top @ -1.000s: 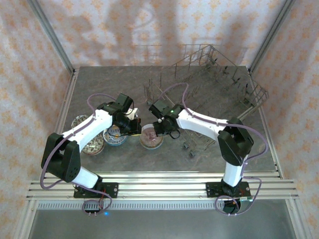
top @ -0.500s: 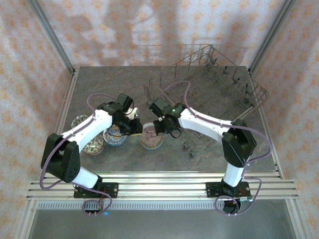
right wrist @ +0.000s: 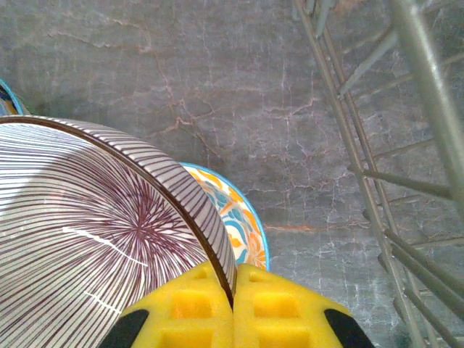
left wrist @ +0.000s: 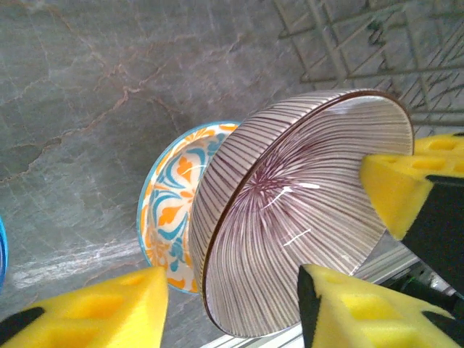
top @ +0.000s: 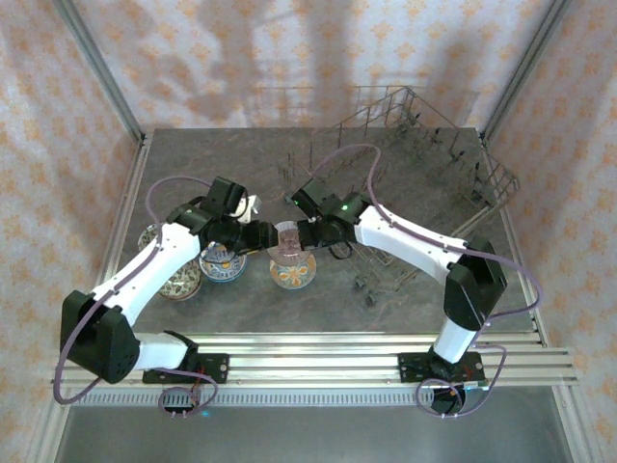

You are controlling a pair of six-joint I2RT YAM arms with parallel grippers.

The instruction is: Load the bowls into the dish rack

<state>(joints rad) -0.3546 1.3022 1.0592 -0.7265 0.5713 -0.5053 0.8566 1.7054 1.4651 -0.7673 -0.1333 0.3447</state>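
A purple-striped white bowl (top: 287, 239) hangs tilted on edge just above a blue-and-orange bowl (top: 292, 275) that rests on the table. My right gripper (top: 302, 234) is shut on the striped bowl's rim (right wrist: 217, 254), its yellow pads (right wrist: 196, 312) meeting across it. From the left, my left gripper (top: 260, 234) stands open with its fingers (left wrist: 94, 312) on either side of the striped bowl's (left wrist: 290, 217) lower edge, apart from it. The blue-and-orange bowl (left wrist: 170, 210) lies below it. The dish rack (top: 415, 174) fills the back right.
Three more patterned bowls sit at the left: one (top: 222, 262) under the left wrist, one (top: 178, 280) nearer the front, one (top: 152, 234) behind. The rack's wire side (right wrist: 377, 145) stands close on the right of the right gripper.
My left gripper has opened and let go of the striped bowl. The right gripper, shut on its rim, has lifted and tilted it off the blue-and-orange bowl.
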